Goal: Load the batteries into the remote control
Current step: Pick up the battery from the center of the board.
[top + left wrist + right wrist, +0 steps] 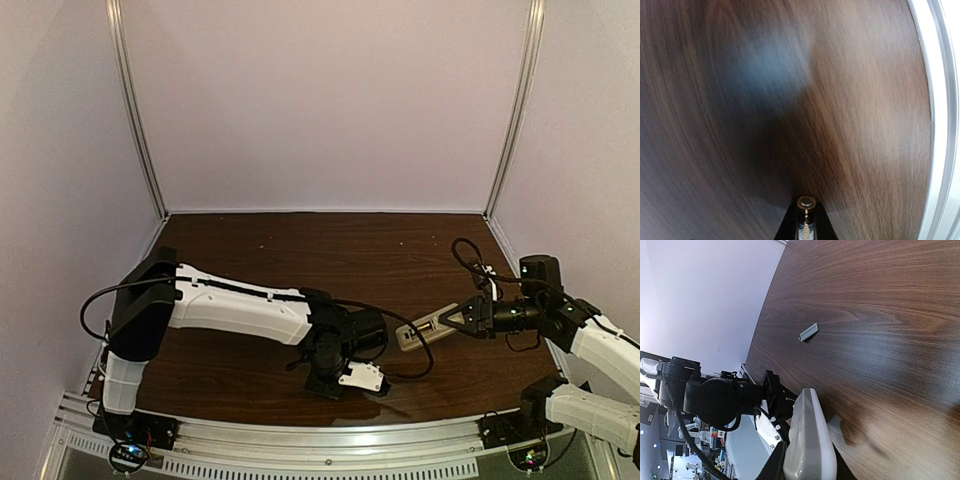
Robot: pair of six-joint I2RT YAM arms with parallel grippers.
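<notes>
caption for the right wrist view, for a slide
Right tool gripping flat white remote control over dark wooden table, small grey strip lying beyond

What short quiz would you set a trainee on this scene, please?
1. True or false: the right gripper holds the remote control.
2. What do the jaws of the left gripper hold? A: a battery. B: the remote control. C: nothing.
3. In the right wrist view, what lies alone on the table beyond the remote control?
Key: 1 true; 2 A; 3 a small grey piece.
</notes>
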